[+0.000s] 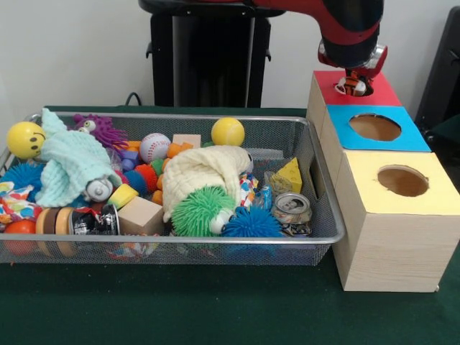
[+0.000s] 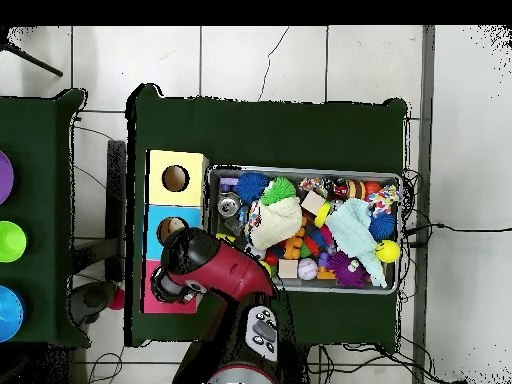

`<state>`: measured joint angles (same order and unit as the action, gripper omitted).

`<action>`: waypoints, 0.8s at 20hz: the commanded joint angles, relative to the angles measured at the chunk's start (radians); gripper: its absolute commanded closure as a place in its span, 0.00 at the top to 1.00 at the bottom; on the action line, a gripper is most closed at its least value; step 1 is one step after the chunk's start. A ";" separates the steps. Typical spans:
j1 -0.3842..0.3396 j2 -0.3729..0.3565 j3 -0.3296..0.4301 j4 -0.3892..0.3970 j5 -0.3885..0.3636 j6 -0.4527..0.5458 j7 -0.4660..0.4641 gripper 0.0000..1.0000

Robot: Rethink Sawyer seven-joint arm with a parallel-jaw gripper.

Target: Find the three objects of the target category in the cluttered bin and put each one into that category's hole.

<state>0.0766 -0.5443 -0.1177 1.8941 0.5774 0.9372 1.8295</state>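
My gripper (image 1: 353, 80) hangs under the red arm, directly above the red-topped wooden box (image 1: 384, 93) at the far right. It is shut on a small orange black-striped tiger toy (image 1: 352, 85), which sits at the mouth of the round hole (image 1: 368, 88). The wire mesh bin (image 1: 180, 240) lies left of the boxes, full of clutter. No yellow duck or other plush animal shows in it. In the overhead view the arm (image 2: 215, 265) covers the gripper and most of the red box (image 2: 160, 305); the bin (image 2: 300, 169) lies to its right.
A blue-topped box (image 1: 406, 136) and a yellow-topped box (image 1: 435, 194) stand nearer than the red one. The bin holds a mint cloth (image 1: 72, 162), a cream cloth (image 1: 205, 169), green (image 1: 198, 212) and blue (image 1: 250, 224) spiky balls, a yellow ball (image 1: 228, 131) and a can (image 1: 292, 208).
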 commanded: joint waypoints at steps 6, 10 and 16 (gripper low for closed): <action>-0.028 0.105 0.086 0.009 0.017 -0.186 0.128 0.00; -0.026 0.100 0.071 -0.004 -0.007 -0.164 0.130 0.00; -0.012 0.085 0.041 -0.010 -0.023 -0.158 0.159 0.00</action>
<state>0.0692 -0.5414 -0.1131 1.8945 0.5809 0.9365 1.8295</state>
